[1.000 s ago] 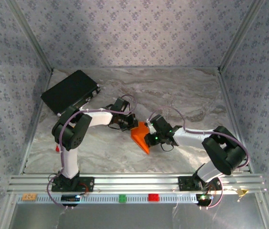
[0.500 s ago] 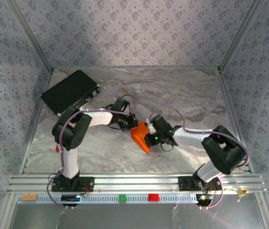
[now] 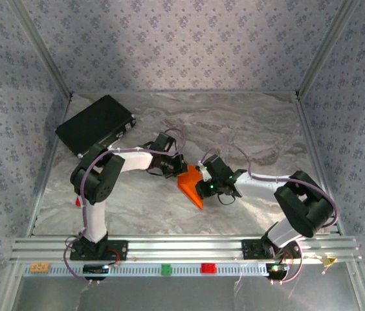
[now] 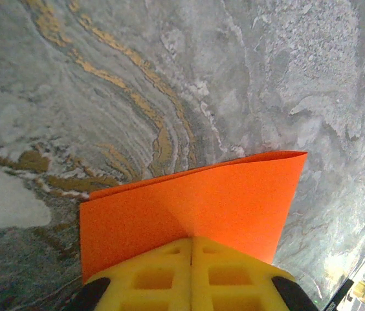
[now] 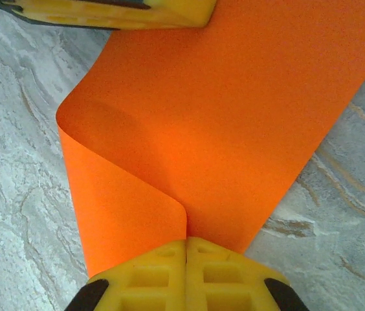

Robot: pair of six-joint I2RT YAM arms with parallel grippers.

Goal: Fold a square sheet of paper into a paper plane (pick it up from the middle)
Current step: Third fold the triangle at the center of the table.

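1. We find the sheet of paper (image 3: 191, 188) near the middle of the table (image 3: 247, 123), held between the two arms and partly bent over on itself
2. We see the left gripper (image 4: 192, 241) with its yellow jaws pressed together, pinching one edge of the sheet. In the left wrist view the orange surface spreads out ahead of the jaws, and its far edge rolls over at the right corner
3. We see the right gripper (image 5: 186, 241) clamped in the same way, its jaws meeting on the opposite edge of the sheet. In the right wrist view the paper curves into a rounded loop at the left and runs up to the left gripper's yellow jaw at the top edge
4. In the top view the grippers face each other across the sheet, the left one at its far end and the right one at its right side
5. We note the black case (image 3: 96, 124) at the far left corner of the table, well apart from the sheet
6. We note a small red block (image 3: 77, 201) beside the left arm, near the table's left edge
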